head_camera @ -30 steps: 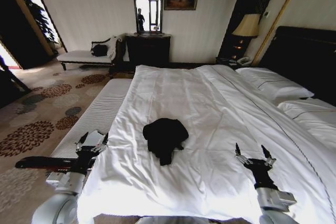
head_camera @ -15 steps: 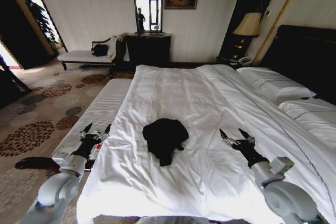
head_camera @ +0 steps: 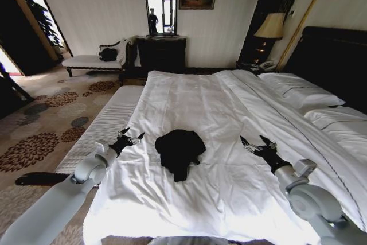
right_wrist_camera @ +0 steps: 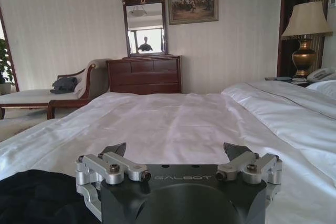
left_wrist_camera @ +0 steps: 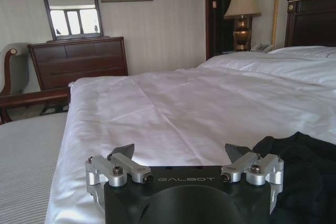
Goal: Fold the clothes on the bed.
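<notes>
The clothes (head_camera: 180, 150), a black T-shirt, lie crumpled in a heap on the white duvet of the bed (head_camera: 229, 107), near its foot. My left gripper (head_camera: 131, 137) hovers open just left of the heap, over the bed's left edge. On the other side, my right gripper (head_camera: 256, 142) is open above the duvet, a short way from the heap. In the left wrist view the left gripper (left_wrist_camera: 181, 151) is open with the black fabric (left_wrist_camera: 299, 161) beside it. In the right wrist view the right gripper (right_wrist_camera: 176, 150) is open and the black fabric (right_wrist_camera: 37, 195) lies to one side.
A pale cushioned bench (head_camera: 106, 124) runs along the bed's left side on patterned carpet. Pillows (head_camera: 298, 93) and a dark headboard (head_camera: 335, 61) are at the right. A dresser (head_camera: 161, 54), mirror, chaise with a dark bag (head_camera: 108, 54) and a lamp (head_camera: 269, 30) stand against the far wall.
Both arms have reached forward over the bed. The left gripper moved right and forward from beside the bench to the duvet's edge. The black heap has not moved.
</notes>
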